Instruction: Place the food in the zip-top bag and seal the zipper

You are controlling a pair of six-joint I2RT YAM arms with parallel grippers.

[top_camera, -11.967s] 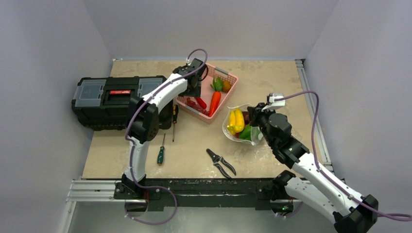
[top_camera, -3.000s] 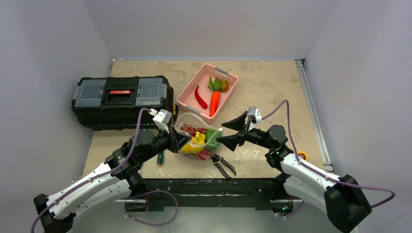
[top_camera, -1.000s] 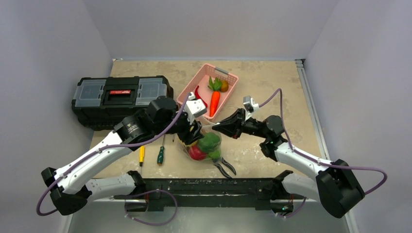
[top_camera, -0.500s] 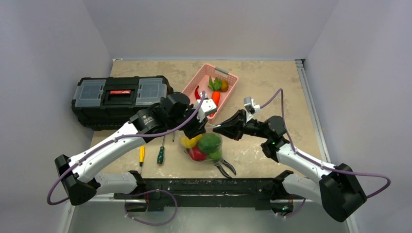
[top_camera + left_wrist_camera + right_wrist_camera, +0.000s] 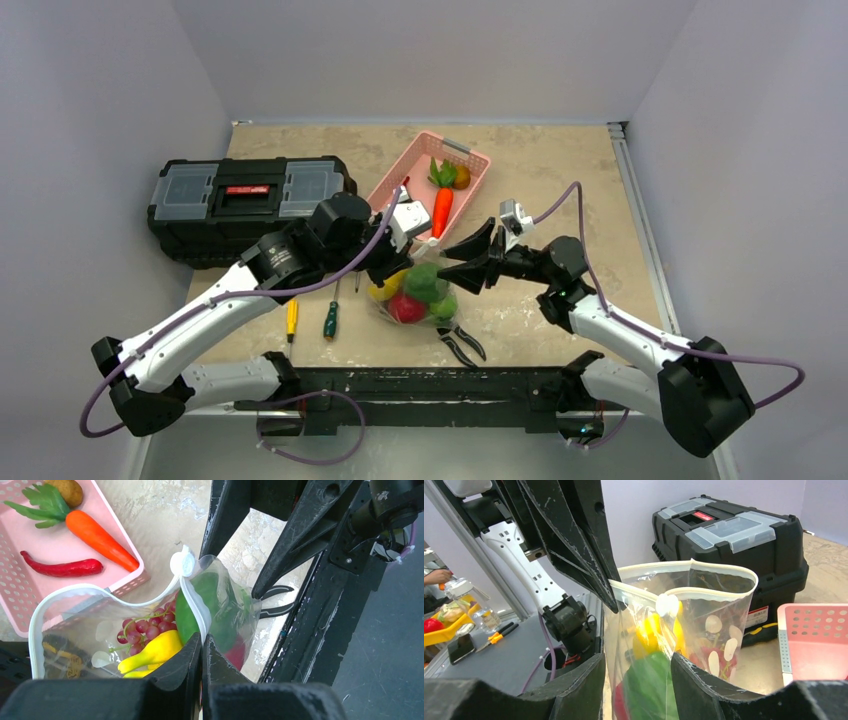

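— Two arms reach over the beige marbled tabletop. What sits furthest left?

— A black plastic toolbox with clear lid compartments, its lid down. On the near side of it lie a yellow-handled screwdriver and a green-handled screwdriver, side by side but apart.

— And the left gripper?

— The left gripper has its fingers pressed together on the thin pale zipper strip of the clear crinkly zip-top bag.

— Where is that bag?

— Upright between the two grippers, just on the near side of the pink perforated plastic basket. Toward the toolbox the strip stands in an open loop, so the mouth is not sealed. Whether the bag's bottom rests on the table I cannot tell.

— What is inside?

— A yellow toy banana, a bunch of dark red grapes, a glossy green pepper and, low down, a red round fruit.

— And in the basket?

— An orange carrot with green leaves, a red chilli and a brown potato-like piece.

— Further right?

— Black-handled pruning shears lie just by the bag's near side. The right gripper is spread wide, one finger on either side of the bag's end. I cannot tell whether either touches the plastic.
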